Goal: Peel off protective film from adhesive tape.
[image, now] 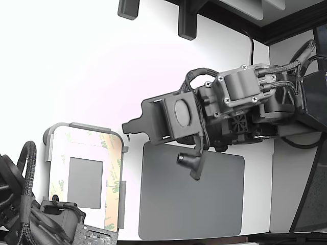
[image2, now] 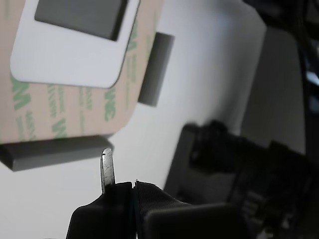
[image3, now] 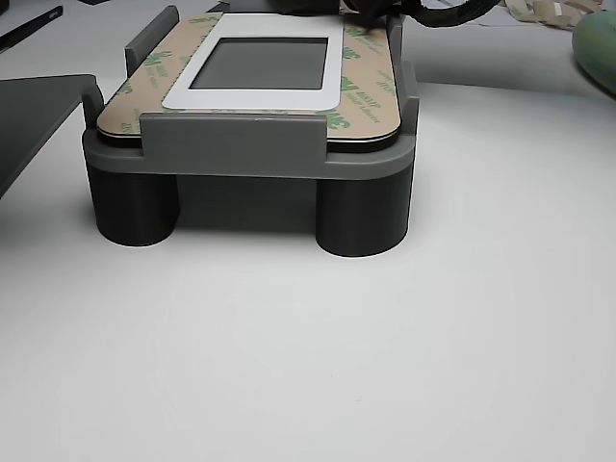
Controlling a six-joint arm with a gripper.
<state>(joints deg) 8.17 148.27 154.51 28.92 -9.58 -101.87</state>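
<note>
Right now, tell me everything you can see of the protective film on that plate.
The protective film is a pale tan paper liner with green printed logos. It lies flat as a band framing the white plate with the grey square centre, following its rounded corners. It looks fully stuck down; no lifted edge shows. The plate sits in a grey fixture whose raised tabs border the film's outer edge. The gripper hovers off the corner, jaws shut, not touching it.
</note>
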